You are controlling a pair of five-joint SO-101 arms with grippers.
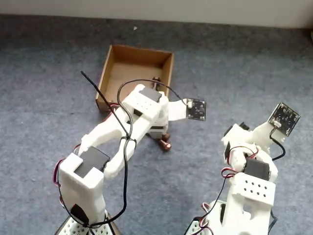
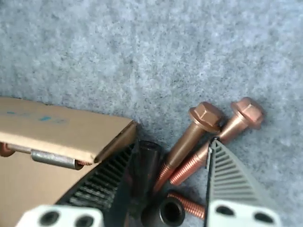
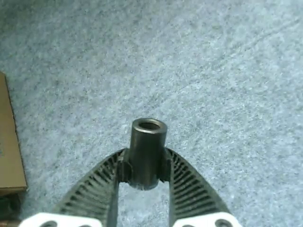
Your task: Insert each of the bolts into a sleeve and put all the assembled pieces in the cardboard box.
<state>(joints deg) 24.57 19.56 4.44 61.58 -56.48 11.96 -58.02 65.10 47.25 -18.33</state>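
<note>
Left wrist view looks down on the left gripper [image 2: 173, 143], its jaws spread wide over a heap of parts on the grey desk [image 2: 142, 56], just beside a corner of the cardboard box [image 2: 61, 127]. Two copper bolts [image 2: 189, 139] with flanged hex heads lie side by side, their threaded ends pointing in between the jaws. A third bolt [image 2: 187, 206] lies across below them, and two loose sleeves [image 2: 147, 165] sit against one finger [image 2: 104, 182]. The right gripper [image 3: 147, 156] is clamped on a dark sleeve [image 3: 148, 137], held upright above bare desk with its bore open at the top. The step in hand is probably taking one bolt for that sleeve. To do it well, the left gripper should close on a single shank near the head, so the thread stays free. With the two bolts so close together, a double grab is the risk, and the outer bolt [image 2: 246, 112] looks the cleaner pick. The thread must then line up with the bore before pressing. The third bolt's head is hidden behind a finger, and one loose sleeve is cut off at the frame edge. An assembled piece [image 2: 52, 158] lies inside the box, but the rest of the interior is cut off, so the count is unclear. In the high view the left arm [image 1: 142, 115] covers most of the heap.
</note>
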